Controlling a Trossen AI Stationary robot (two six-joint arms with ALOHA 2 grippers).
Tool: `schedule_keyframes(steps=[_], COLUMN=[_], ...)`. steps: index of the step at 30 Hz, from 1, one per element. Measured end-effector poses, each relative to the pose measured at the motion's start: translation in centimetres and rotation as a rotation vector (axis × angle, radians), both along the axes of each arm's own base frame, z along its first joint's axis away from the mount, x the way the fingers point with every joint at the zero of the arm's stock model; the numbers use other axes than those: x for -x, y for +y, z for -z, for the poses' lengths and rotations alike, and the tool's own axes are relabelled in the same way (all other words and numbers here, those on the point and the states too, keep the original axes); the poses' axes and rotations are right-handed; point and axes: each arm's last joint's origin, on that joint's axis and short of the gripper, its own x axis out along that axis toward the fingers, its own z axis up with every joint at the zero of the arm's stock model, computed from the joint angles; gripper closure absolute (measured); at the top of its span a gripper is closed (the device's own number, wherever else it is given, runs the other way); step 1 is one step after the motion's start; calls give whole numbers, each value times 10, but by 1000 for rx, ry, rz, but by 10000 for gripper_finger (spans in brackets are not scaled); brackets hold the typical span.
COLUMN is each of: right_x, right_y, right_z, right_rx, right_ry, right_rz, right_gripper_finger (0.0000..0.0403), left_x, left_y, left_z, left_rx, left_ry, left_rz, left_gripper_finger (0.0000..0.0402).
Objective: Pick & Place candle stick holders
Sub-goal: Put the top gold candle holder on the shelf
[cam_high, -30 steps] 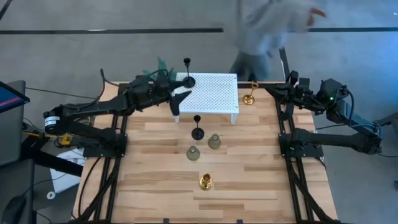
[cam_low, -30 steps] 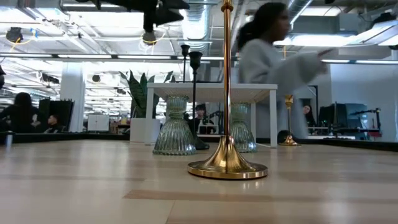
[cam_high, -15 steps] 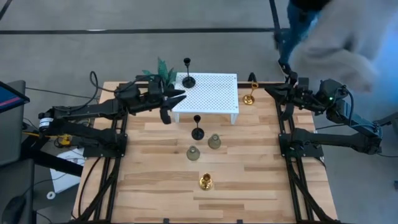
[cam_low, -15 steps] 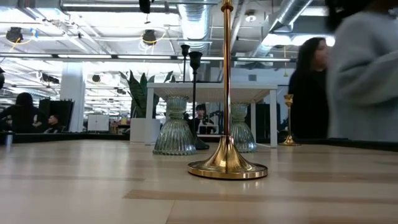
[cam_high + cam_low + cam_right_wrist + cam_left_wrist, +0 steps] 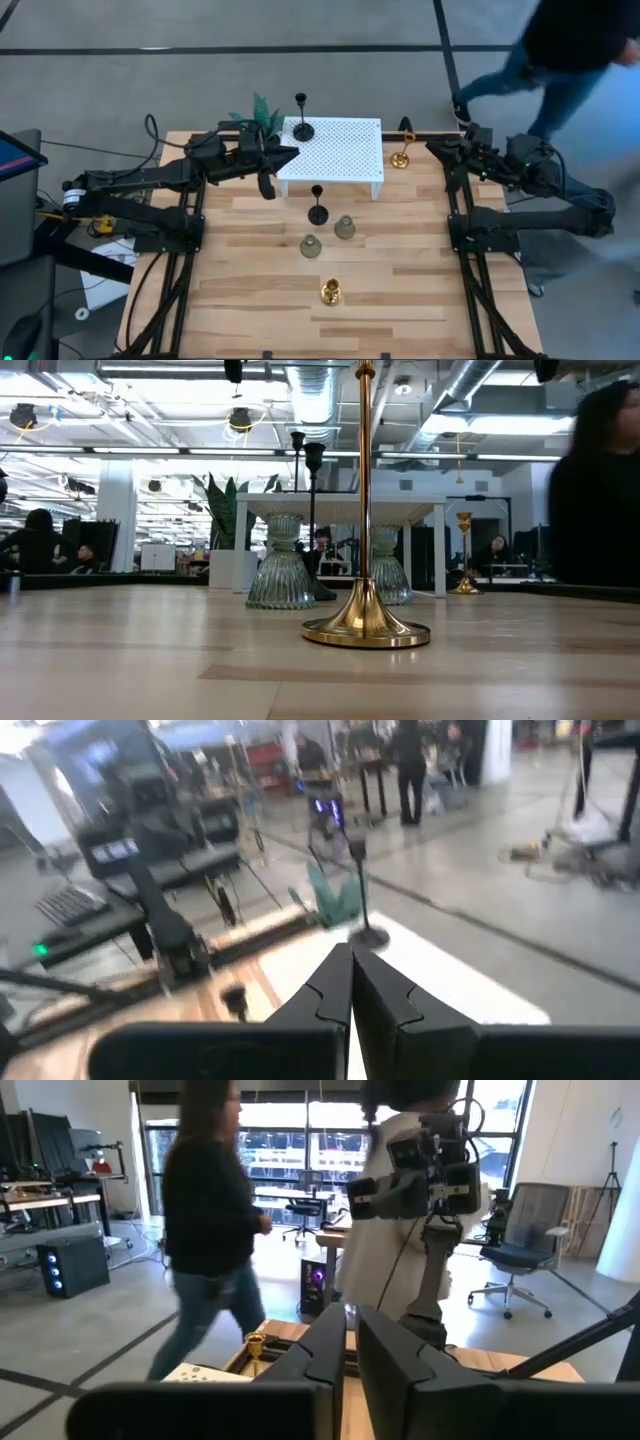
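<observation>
One black stemmed holder (image 5: 302, 128) stands by its round base on the far left corner of the white perforated platform (image 5: 345, 150). Another black one (image 5: 317, 211) stands on the table in front of the platform. Two glassy bell-shaped holders (image 5: 344, 228) (image 5: 311, 246) and a gold one (image 5: 331, 292) stand nearer the front. A second gold holder (image 5: 400, 157) stands right of the platform. My left gripper (image 5: 288, 155) hovers shut at the platform's left edge, holding nothing. My right gripper (image 5: 433, 148) is shut, raised at the far right, holding nothing.
A small green plant (image 5: 261, 108) stands at the far edge, left of the platform. A person (image 5: 560, 50) walks on the floor beyond the table's far right corner. In the low view the near gold holder (image 5: 365, 622) stands in front of the other holders.
My left gripper has shut its wide-open fingers and drawn back a little from the black holder on the platform toward the table's left edge. That holder stays upright. People have walked past behind the table toward the right.
</observation>
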Motion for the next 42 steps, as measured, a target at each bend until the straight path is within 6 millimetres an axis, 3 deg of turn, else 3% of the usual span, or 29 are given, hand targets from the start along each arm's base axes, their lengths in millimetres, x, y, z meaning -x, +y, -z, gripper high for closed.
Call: schedule_keyframes(steps=[11,18,23,28,35,42], right_x=[-20,-45,-67,-82,-68,-45], right_y=[14,17,8,-16,-53,-57], right_z=[32,37,38,35,40,54], right_rx=[-129,-134,-78,-43,-120,-296], right_ry=[253,305,326,294,325,448], right_rz=[154,91,62,33,113,208], right_gripper_finger=[403,403,403,403,403,403], left_x=[0,0,0,0,0,0], left_y=[0,0,0,0,0,0], left_z=[0,0,0,0,0,0], left_rx=[-1,-4,-4,-3,-3,-4], left_ry=[2,3,3,3,3,4], left_rz=[1,0,0,0,0,0], left_gripper_finger=[389,389,389,389,389,389])
